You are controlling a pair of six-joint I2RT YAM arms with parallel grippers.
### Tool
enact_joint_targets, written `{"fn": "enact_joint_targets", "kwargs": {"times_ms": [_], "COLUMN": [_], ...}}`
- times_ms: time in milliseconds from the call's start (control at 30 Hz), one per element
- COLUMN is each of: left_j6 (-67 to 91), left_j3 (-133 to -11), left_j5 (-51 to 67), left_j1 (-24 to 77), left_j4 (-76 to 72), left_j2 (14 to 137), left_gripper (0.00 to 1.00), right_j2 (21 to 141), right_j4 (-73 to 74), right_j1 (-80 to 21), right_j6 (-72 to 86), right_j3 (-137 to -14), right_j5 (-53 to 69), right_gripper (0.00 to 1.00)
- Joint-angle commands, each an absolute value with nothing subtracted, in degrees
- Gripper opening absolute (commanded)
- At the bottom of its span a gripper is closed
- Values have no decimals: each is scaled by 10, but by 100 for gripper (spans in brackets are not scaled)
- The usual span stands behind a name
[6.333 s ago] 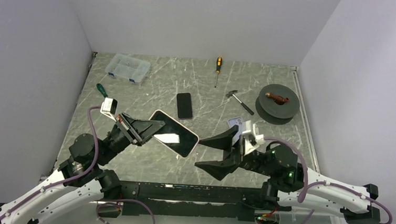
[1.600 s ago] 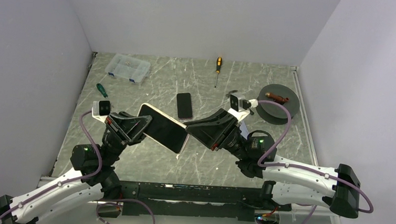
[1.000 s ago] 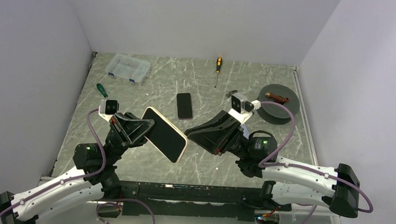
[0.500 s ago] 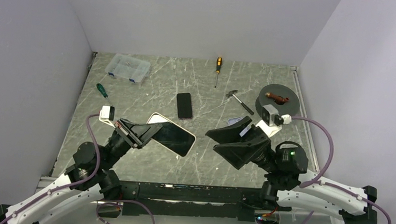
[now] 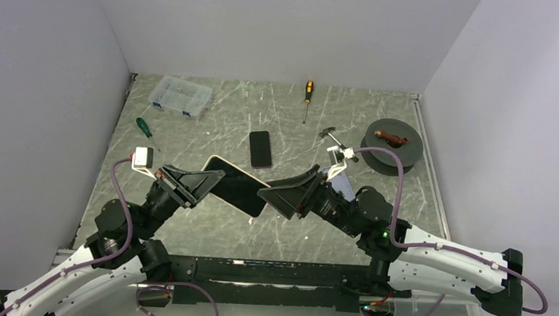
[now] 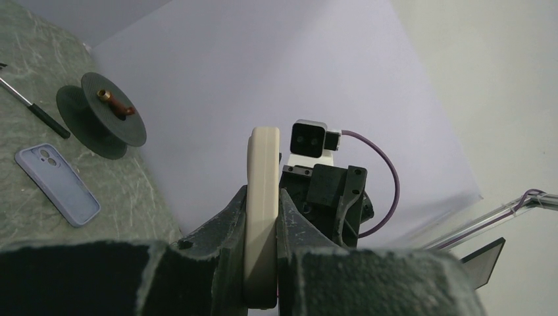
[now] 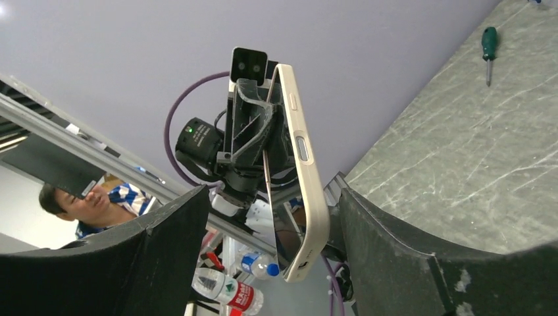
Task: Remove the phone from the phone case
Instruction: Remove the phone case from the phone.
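Overhead: left end effector pinches the phone above the bench; right end effector is at its free end. Left wrist: cream phone case clamped edge-on. Right wrist: jaws spread, straddling the case. Step, judged: securing the second grip. Next: close on the rim, peel.

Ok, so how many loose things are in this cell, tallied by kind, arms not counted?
Screwdrivers: 2, a green-handled screwdriver and an orange-handled screwdriver
Phones: 2, a cream-cased phone held in the left gripper and a dark phone lying flat
Empty phone case: 1
Hammer: 1
Spool: 1
Clear parts box: 1
Brown pipe-like object: 1
Total: 9
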State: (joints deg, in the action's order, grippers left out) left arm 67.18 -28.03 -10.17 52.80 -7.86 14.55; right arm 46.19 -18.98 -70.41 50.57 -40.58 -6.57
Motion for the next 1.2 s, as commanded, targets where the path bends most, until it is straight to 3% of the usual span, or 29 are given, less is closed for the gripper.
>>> {"fn": "enact_joint_targets", "kwargs": {"times_ms": [0, 200, 467, 800, 967, 1167], "left_j6": [673, 672, 675, 683, 685, 698], "left_j3": [-299, -298, -292, -286, -279, -260], "left_j5": [-102, -104, -103, -100, -99, -100], "left_j1": [527, 527, 527, 527, 527, 527], "left_j4": [-128, -122, -124, -126, -123, -133], "left_j2": [135, 130, 132, 141, 142, 138], "left_gripper": [0, 0, 0, 0, 0, 0], "right_j2": [463, 483, 485, 474, 475, 481], "right_j4": [-217, -221, -261, -378, -481, -504], "right_j1": [-707, -707, -706, -700, -701, -700], "right_j6": [529, 539, 551, 594, 614, 618], "right_j3": [-410, -413, -398, -348, -312, -317], "right_j5": [-89, -86, -87, -78, -75, -74], "right_gripper": [73, 64, 40, 24, 24, 33]}}
